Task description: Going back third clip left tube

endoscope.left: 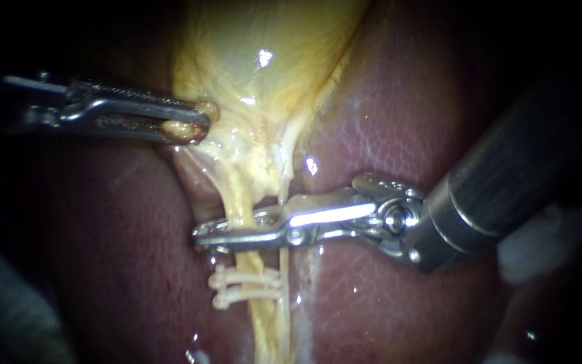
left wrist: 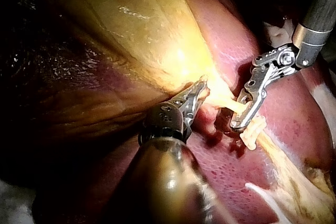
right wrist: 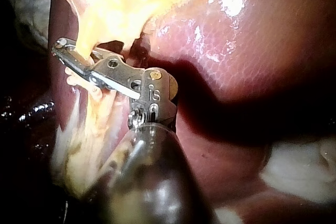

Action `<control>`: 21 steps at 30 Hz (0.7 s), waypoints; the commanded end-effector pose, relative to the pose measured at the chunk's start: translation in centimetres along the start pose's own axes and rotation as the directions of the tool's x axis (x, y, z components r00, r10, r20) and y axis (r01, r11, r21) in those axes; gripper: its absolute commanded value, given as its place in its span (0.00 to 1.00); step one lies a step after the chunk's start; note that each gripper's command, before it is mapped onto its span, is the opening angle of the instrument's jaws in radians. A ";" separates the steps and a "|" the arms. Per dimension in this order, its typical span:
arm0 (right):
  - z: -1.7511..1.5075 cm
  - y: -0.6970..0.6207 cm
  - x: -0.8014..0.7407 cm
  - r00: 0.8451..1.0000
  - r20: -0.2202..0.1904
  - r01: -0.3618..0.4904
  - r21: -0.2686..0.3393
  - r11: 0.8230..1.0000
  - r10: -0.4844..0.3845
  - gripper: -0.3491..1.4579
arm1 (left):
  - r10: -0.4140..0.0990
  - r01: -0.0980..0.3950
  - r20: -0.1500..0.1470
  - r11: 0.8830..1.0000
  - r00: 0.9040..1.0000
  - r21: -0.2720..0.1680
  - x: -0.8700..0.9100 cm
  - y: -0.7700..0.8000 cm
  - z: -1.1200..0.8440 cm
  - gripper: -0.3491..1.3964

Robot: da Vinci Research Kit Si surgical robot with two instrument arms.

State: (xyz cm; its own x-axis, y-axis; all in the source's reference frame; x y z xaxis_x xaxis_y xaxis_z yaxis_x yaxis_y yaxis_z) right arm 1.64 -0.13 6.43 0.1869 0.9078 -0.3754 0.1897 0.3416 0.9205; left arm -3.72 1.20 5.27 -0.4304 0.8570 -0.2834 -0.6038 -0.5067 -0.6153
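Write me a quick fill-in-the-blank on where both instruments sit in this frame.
1. The left instrument grips the edge of the yellow ___.
2. In the endoscope view, the right instrument is closed across the left tube just above ___ white clips.
3. The tube runs over the reddish ___.
Missing words: gallbladder; two; liver.

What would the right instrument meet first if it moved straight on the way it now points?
Probably the liver. The right instrument already lies across the left tube, and beyond its tip only liver surface shows. Depth is unclear, so it might pass just above that surface.
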 end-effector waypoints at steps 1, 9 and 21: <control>0.00 0.00 0.00 1.000 -0.002 0.000 0.001 1.000 0.000 0.04 | 0.000 0.000 0.000 1.000 1.000 0.000 0.00 0.00 0.00 0.00; 0.06 0.21 -0.05 1.000 -0.028 0.008 -0.077 0.997 -0.010 0.41 | 0.000 0.000 0.000 1.000 1.000 0.000 0.00 0.00 0.00 0.00; -0.22 0.18 -0.15 0.955 0.125 0.290 -0.185 0.939 -0.270 0.47 | 0.001 -0.001 0.000 1.000 1.000 -0.001 -0.01 -0.01 -0.01 0.00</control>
State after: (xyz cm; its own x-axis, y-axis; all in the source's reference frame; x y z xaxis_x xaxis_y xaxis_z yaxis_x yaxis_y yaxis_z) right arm 1.36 -0.19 6.63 0.2674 0.7074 -0.6542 0.0634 0.6646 0.7445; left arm -3.70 1.20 5.28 -0.4311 0.8567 -0.2831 -0.6034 -0.5071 -0.6155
